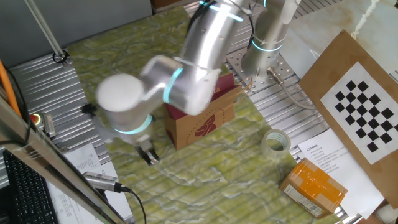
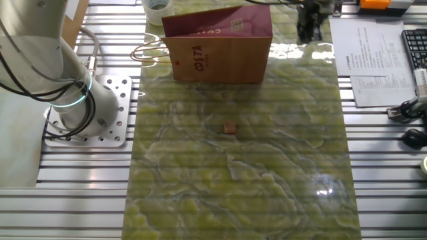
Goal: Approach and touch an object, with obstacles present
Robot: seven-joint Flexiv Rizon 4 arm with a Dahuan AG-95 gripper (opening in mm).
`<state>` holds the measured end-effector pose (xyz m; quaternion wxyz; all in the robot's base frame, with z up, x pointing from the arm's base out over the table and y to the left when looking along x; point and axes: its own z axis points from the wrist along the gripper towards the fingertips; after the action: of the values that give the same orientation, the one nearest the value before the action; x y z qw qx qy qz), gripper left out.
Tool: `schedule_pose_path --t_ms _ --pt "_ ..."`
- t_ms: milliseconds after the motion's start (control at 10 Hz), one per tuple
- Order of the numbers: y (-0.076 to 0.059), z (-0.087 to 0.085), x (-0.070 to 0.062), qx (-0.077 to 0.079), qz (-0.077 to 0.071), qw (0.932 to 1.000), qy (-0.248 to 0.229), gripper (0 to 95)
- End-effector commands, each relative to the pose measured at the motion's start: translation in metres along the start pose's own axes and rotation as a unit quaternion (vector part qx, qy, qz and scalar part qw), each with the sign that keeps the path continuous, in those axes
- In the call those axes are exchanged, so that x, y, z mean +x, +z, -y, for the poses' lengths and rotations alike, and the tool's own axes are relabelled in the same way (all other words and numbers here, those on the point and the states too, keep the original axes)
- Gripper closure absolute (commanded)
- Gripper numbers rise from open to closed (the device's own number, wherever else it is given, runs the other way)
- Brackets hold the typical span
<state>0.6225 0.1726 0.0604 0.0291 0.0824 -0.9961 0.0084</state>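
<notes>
A small brown cube (image 2: 229, 128) lies alone in the middle of the green marbled mat (image 2: 267, 173); in one fixed view the arm hides it. A brown Costa paper bag (image 2: 217, 50) stands upright at the far end of the mat and also shows in one fixed view (image 1: 202, 121). My gripper (image 2: 310, 30) hangs over the mat's far right corner, to the right of the bag and far from the cube. In one fixed view the gripper (image 1: 148, 155) points down just above the mat, left of the bag. The arm is motion-blurred, and the gap between the fingers is unclear.
A clear tape roll (image 1: 275, 142) and an orange box (image 1: 314, 186) lie right of the bag. A checkerboard card (image 1: 367, 112) lies further right. Papers (image 2: 373, 60), a keyboard (image 2: 415, 50) and cables sit beside the mat. The robot base (image 2: 87, 107) stands to the left.
</notes>
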Motion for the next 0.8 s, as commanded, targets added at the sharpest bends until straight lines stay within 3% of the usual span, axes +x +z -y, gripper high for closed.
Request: schedule_pose_path --t_ms 100,400,600,800 --pt "-0.004 0.039 -0.003 -0.013 -0.020 0.9970 -0.073 95.0" --pt "-0.004 0.085 0.008 -0.014 -0.021 0.9938 -0.108 95.0" --pt "0.002 0.108 0.024 -0.012 -0.025 0.9928 -0.116 95.0" --pt "0.009 0.136 0.049 -0.012 -0.025 0.9894 -0.142 95.0"
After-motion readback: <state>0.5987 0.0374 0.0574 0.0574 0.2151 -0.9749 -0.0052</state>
